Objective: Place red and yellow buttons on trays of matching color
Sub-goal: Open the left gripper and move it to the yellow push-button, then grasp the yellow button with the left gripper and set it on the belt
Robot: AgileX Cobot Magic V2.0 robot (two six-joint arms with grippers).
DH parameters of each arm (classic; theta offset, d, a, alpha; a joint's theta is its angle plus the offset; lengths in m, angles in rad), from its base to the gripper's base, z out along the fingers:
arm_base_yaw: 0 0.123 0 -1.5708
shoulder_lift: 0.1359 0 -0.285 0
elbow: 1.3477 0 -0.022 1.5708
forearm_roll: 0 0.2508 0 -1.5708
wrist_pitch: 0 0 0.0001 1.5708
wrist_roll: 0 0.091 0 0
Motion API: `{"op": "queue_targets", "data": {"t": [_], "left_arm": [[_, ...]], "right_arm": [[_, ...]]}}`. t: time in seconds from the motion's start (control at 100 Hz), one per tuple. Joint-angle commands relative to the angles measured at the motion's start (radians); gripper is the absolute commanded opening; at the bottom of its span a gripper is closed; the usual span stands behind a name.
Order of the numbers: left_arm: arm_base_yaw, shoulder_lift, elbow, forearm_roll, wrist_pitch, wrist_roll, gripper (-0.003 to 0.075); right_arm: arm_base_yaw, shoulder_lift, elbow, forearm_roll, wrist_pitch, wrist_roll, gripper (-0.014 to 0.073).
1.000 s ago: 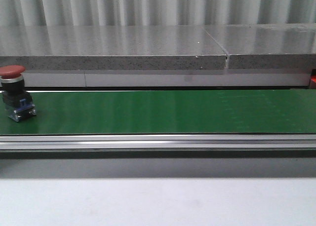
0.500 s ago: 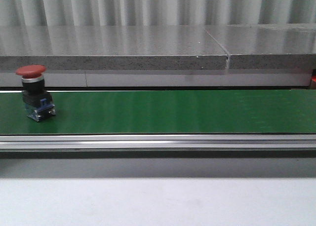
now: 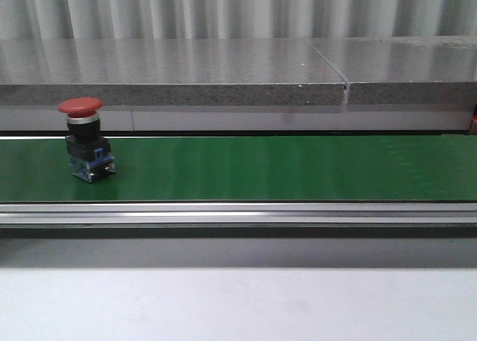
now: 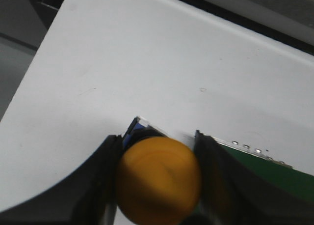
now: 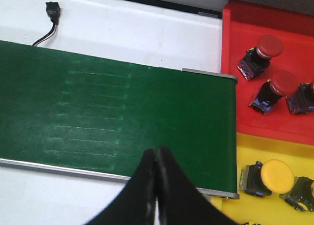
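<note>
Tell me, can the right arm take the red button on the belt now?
Probably not yet. The red button stands at the belt's left end, absent from the right wrist view, where the right gripper hangs shut over the opposite end beside the trays.

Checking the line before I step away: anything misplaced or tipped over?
Nothing stands out. The red button stands upright on the green belt; buttons in the red tray and yellow tray match. The left end effector holds a yellow button.

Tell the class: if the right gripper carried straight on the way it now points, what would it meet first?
Probably the green conveyor belt: the shut right gripper hangs over its near edge, nothing visible between them. Height above the belt is unclear.
</note>
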Motion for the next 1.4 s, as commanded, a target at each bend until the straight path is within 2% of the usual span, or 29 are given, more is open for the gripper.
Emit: {"op": "queue_targets", "data": {"t": [0.0, 0.29, 0.71, 0.95, 1.39], "left_arm": [[-0.037, -0.102, 0.000, -0.016, -0.015, 0.019, -0.0020], [-0.115, -0.218, 0.123, 0.003, -0.019, 0.020, -0.0020], [-0.197, -0.231, 0.278, 0.000, -0.081, 0.041, -0.0020], [-0.218, -0.224, 0.309, -0.007, -0.129, 0.041, -0.0020], [-0.218, -0.136, 0.311, -0.019, -0.129, 0.041, -0.0020]], "right_arm": [[0.000, -0.014, -0.033, -0.001, -0.060, -0.007, -0.0067], [0.000, -0.014, -0.033, -0.001, -0.060, -0.007, -0.0067], [0.000, -0.014, -0.033, -0.001, -0.060, -0.007, -0.0067], [0.000, -0.014, -0.033, -0.001, -0.060, -0.007, -0.0067], [0.000, -0.014, -0.033, -0.001, -0.060, -0.007, -0.0067]]}}
